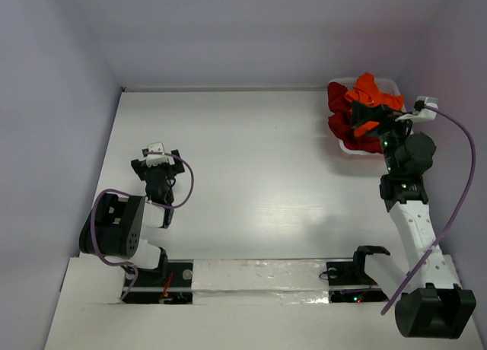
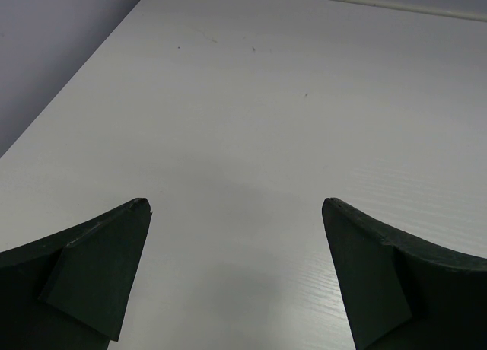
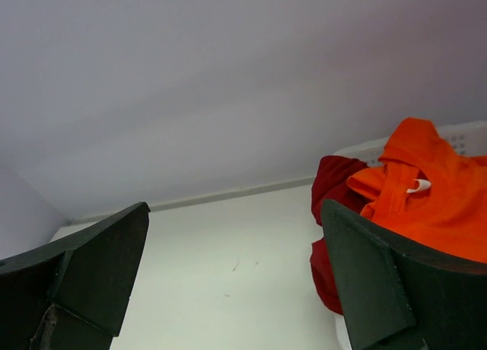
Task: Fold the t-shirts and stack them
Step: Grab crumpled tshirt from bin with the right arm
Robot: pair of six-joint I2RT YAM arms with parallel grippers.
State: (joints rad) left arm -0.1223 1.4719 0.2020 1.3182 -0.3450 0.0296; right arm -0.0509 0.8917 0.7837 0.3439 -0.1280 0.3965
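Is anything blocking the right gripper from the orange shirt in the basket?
Nothing visible does. The open right gripper hangs right beside the orange-red t-shirt, which lies uncovered on top of the crimson t-shirt in the basket.
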